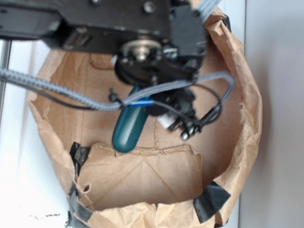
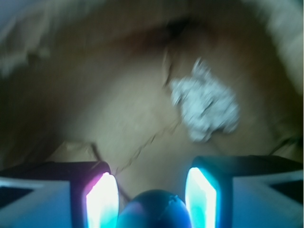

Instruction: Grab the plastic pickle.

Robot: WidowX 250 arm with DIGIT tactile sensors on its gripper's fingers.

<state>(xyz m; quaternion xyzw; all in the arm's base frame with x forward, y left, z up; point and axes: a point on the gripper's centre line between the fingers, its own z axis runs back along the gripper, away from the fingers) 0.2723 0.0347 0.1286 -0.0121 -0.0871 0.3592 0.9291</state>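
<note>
Item one, your gripper (image 2: 153,190): two flat fingers (image 2: 102,199) with pale, glowing inner faces, set in black housings, standing either side of the plastic pickle (image 1: 130,125). In the wrist view the pickle's rounded end sits between them at the bottom edge; whether the pads press on it you cannot tell from that view, as the picture is blurred. In the exterior view the pickle hangs upright from under the black arm body (image 1: 82,8), its upper end hidden in the mechanism and its lower end free above the bag floor, so the gripper reads as clamped on it.

Item two, the plastic pickle: smooth, glossy, dark teal-green, elongated with a rounded lower tip. It is inside the paper bag, near the middle.

Item three, paper bag (image 1: 240,132): brown, creased kraft paper, walls rolled down into a rough bowl, patched with black tape (image 1: 210,201) along the near rim. It stands on the white tabletop (image 1: 23,186), towards the right edge.

Item four, paper wad (image 2: 206,107): crumpled, off-white, irregular, lying on the bag floor well apart from the pickle.

Item five, cables (image 1: 43,84): grey braided sleeve and thin black wires looping across the bag opening.
</note>
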